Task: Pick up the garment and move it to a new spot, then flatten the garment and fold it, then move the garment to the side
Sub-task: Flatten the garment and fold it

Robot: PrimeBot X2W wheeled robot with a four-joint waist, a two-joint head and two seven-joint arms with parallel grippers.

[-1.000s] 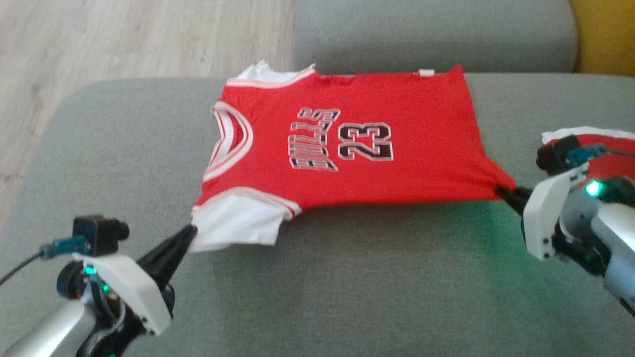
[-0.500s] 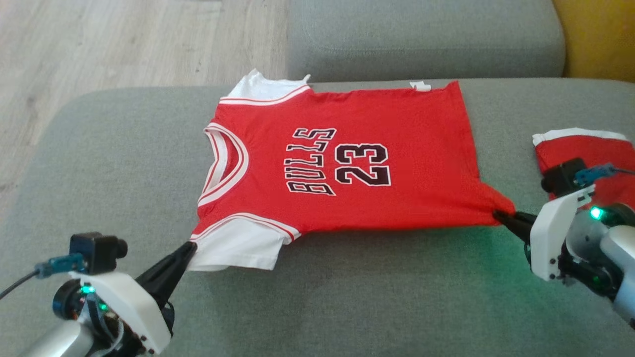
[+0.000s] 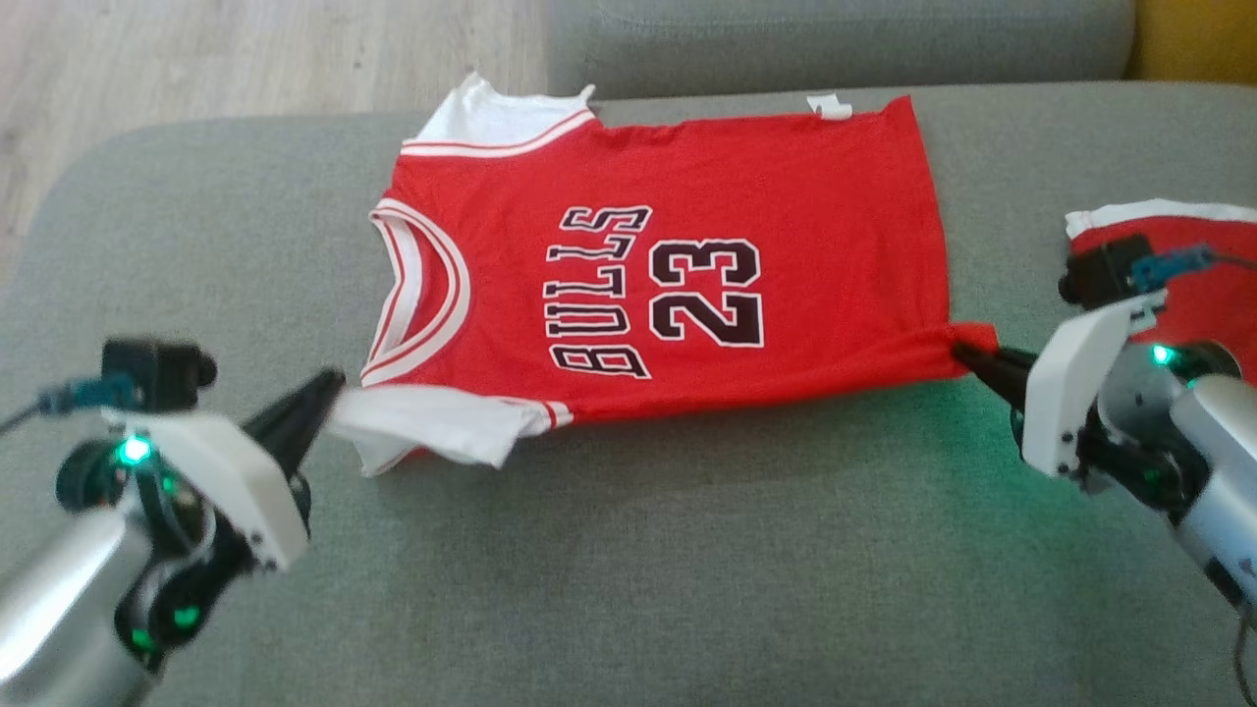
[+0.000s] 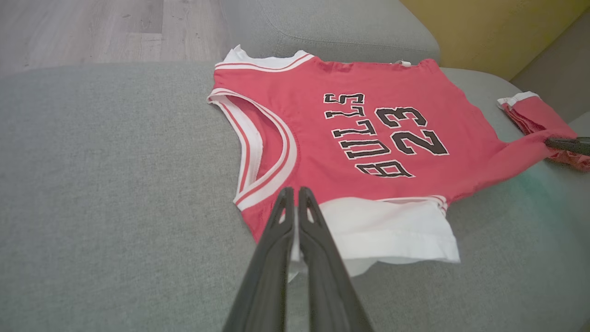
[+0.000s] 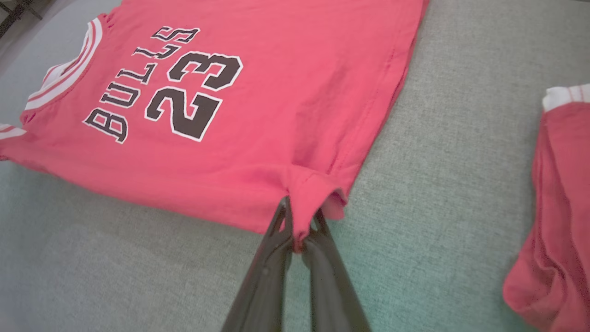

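Stretching the red-and-white fabric "BULLS 23" jersey (image 3: 687,245) flat across the middle of the grey woven cushion (image 3: 638,570).
Left gripper (image 3: 329,388) clamps the white sleeve (image 3: 432,427), now bunched narrower than before; right gripper (image 3: 967,352) clamps the hem corner (image 5: 318,189) toward the cushion's right.

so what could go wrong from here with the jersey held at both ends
1. The left gripper pinches only the edge of the white sleeve, and the right gripper only a bunched hem corner of the jersey; a hard pull may slip either out.
2. That sleeve looks rumpled, so folding now could trap a crease.
3. The right gripper sits close to another red garment and might drag it.
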